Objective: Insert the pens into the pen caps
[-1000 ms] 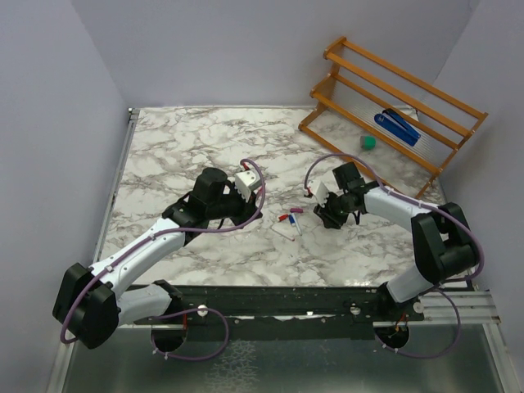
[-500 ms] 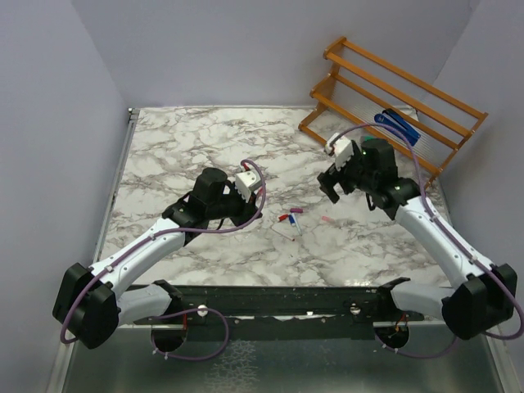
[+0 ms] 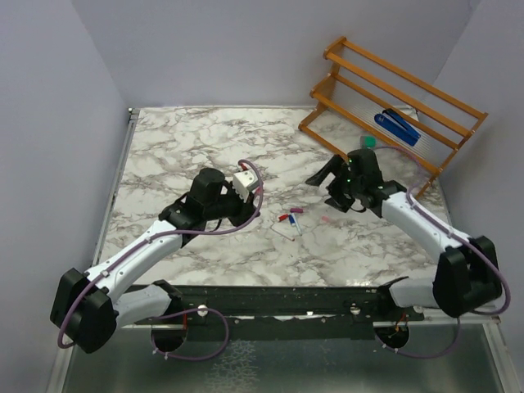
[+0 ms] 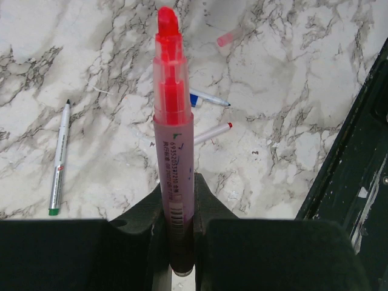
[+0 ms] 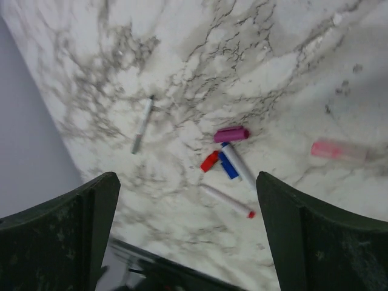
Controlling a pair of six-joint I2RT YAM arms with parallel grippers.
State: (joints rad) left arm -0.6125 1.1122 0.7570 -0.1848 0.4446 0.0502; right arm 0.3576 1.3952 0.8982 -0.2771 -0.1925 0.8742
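Left pincer: clamped on red pen.
Right pincer: apart, empty.
Next: probably grasp pink cap, 3 o'clock of loose pens.

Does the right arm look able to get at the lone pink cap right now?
Probably yes. The right claw is open and empty above the table, and the pink cap lies alone just off to one side, nothing over or around it.

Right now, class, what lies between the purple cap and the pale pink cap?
Nothing: the right wrist view shows only bare marble between the purple cap and the pale pink cap.
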